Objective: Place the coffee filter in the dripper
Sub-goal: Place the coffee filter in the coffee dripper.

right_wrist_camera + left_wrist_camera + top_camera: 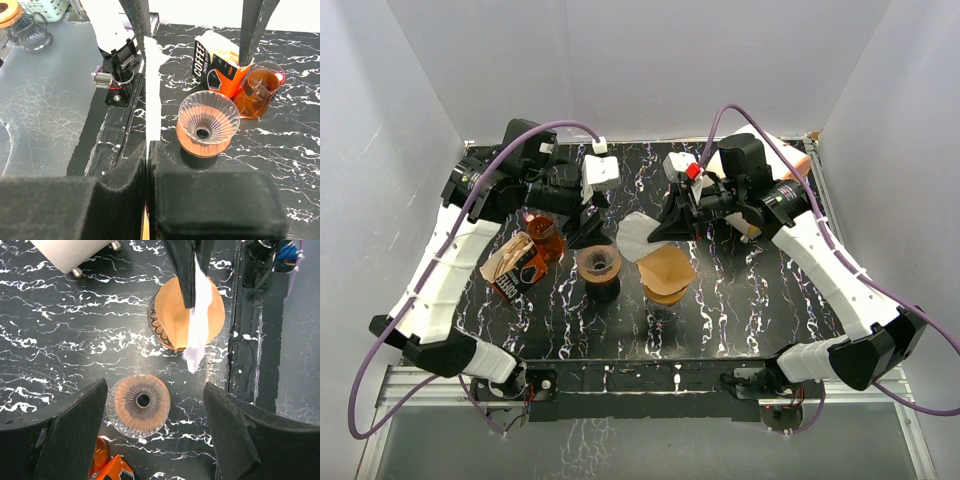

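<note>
Dripper (207, 120) stands empty; brown filters (175, 315) fill the neighbouring holder (152, 322). Right gripper (148, 147) clenches a white coffee filter (152, 95); left gripper (155, 385) gapes above the dripper.

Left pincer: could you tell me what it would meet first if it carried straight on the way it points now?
The left pincer would most likely meet the white coffee filter held by the right gripper, just ahead of its open jaws; depth is unclear.

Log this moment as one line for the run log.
left gripper: open, over dripper | right gripper: shut on coffee filter | dripper: empty | coffee filter: not yet placed
</note>
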### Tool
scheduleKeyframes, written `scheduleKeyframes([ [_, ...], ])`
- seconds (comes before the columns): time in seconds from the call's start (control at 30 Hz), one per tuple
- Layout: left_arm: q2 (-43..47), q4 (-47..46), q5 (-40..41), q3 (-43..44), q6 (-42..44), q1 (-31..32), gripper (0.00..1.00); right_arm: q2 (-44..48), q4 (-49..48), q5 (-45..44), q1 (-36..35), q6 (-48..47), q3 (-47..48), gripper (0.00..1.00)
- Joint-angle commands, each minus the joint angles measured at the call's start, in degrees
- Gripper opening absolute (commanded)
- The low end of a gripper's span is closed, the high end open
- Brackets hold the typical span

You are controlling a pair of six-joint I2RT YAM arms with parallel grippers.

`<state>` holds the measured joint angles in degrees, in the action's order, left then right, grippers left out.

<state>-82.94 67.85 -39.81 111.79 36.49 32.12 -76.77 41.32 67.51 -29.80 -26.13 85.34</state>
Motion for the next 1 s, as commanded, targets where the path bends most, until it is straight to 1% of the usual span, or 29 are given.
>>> scheduleKeyframes([
  [0.0,2.92,-0.26,2.35,-1.21,1.54,0.15,0.76,0.13,-3.07,3.61,0.53,1.24,2.46,0.00],
  [0.13,1.72,-0.27,0.36,1.39,0.77,0.19,0.76,0.21,-3.08,3.66,0.61,1.05,1.90,0.00],
  [0.4,-2.10,-0.78,-6.97,6.96,-3.16,0.20,0.74,0.52,-2.77,3.61,0.62,-0.24,0.37,0.00],
  [0.63,-3.00,-1.60,-7.86,6.54,-4.31,0.22,0.71,0.83,-2.34,4.03,0.62,-0.83,0.13,0.00],
  [0.87,-3.15,-1.46,-6.86,7.47,-4.06,0.20,0.65,0.99,-0.63,3.58,0.62,-3.21,-0.34,0.00],
  [0.97,-2.98,-1.25,-6.77,7.83,-4.12,0.16,0.66,1.17,-0.02,3.05,0.62,-4.32,-0.88,0.00],
])
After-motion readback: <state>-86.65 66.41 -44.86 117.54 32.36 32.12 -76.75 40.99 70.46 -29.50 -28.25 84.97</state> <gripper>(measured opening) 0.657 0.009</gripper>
